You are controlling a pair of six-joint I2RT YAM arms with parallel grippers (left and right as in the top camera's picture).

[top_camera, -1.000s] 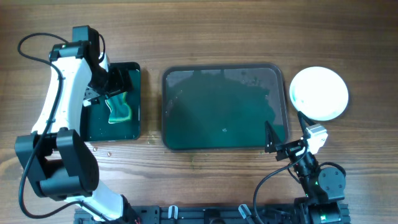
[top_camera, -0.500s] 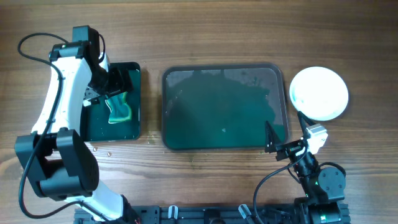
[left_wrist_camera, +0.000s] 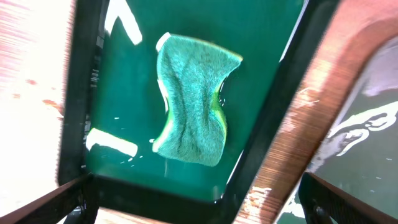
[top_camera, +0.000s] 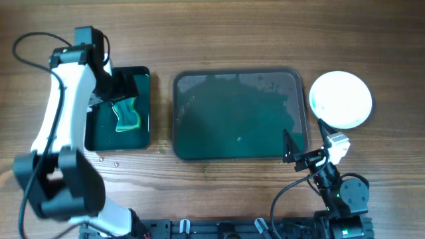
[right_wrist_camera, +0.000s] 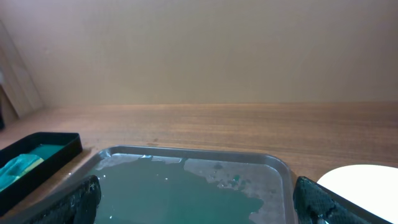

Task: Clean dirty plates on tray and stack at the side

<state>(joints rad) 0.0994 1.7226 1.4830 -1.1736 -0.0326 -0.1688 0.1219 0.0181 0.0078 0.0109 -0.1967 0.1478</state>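
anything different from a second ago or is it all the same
Only the left arm shifted slightly toward the left edge of the overhead view. The left hand remains open over the sponge in the small bin. Nothing was grabbed or let go. The sponge, the tray, the plate beside it and the right hand stayed put.

Left arm (top_camera: 63,113) stretched forward, fingers (left_wrist_camera: 56,202) spread wide; right arm (top_camera: 330,176) folded low, fingers (right_wrist_camera: 78,199) spread.

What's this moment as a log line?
plate: white, right of tray | tray: bare | sponge: in bin | left gripper: open over bin | right gripper: open
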